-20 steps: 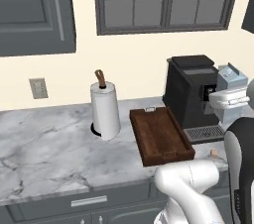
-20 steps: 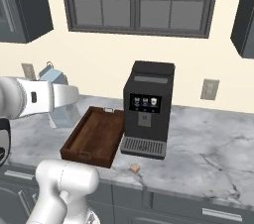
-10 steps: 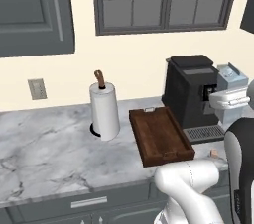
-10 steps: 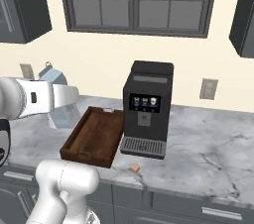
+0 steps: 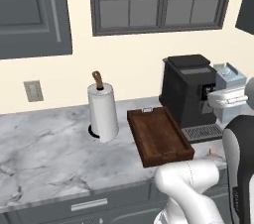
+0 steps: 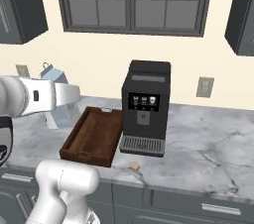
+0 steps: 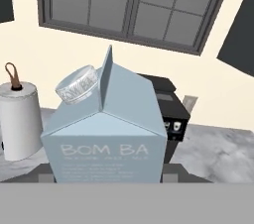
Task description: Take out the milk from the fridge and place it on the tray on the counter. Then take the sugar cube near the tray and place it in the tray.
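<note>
My gripper point(image 5: 227, 98) is shut on the milk point(image 7: 106, 134), a pale blue-grey carton with a gabled top and a clear round cap. The carton hangs in the air to the right of the coffee machine in the left base view point(image 5: 229, 75). In the right base view the milk point(image 6: 53, 76) sits just left of the tray's far end. The dark brown wooden tray point(image 5: 158, 139) point(image 6: 94, 136) lies bare on the marble counter point(image 5: 44, 158). A tiny tan sugar cube point(image 6: 134, 167) point(image 5: 212, 152) rests near the counter's front edge, right of the tray. The fridge is out of view.
A black coffee machine point(image 6: 145, 109) point(image 5: 189, 94) stands right beside the tray. A white paper towel roll point(image 5: 102, 111) point(image 7: 19, 124) stands on its left. Windows and dark wall cabinets hang behind the counter. Bare marble stretches to the far right point(image 6: 213, 139).
</note>
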{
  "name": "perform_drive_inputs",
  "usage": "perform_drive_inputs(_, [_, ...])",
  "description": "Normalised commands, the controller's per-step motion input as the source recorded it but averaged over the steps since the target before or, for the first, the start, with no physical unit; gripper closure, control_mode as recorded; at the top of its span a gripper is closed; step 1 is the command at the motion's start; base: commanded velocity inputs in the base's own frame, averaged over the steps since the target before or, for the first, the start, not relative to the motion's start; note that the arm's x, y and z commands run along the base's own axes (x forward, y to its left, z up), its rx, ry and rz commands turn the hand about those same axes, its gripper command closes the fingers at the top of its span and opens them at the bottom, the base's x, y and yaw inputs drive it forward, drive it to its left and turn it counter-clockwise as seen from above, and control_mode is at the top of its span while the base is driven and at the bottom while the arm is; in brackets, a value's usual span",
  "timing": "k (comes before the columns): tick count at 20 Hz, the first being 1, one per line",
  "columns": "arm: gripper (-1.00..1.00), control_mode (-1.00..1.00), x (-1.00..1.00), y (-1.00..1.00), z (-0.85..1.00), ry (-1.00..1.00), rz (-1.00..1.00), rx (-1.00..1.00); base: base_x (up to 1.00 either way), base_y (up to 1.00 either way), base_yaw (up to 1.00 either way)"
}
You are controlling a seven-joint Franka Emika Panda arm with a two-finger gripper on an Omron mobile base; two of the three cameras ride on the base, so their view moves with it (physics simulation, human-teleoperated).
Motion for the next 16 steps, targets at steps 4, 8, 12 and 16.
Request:
perform_drive_inputs(4, [1.0, -1.0, 0.28, 0.08, -0.06, 0.0, 0.05, 0.0, 0.0, 0.0, 0.0])
perform_drive_inputs(8, [1.0, -1.0, 0.35, 0.39, -0.27, 0.08, 0.0, 0.0, 0.0, 0.0, 0.0])
perform_drive_inputs(12, [1.0, -1.0, 0.45, 0.45, -0.42, 0.09, 0.0, 0.0, 0.0, 0.0, 0.0])
perform_drive_inputs(16, [1.0, -1.0, 0.66, 0.13, -0.52, 0.1, 0.0, 0.0, 0.0, 0.0, 0.0])
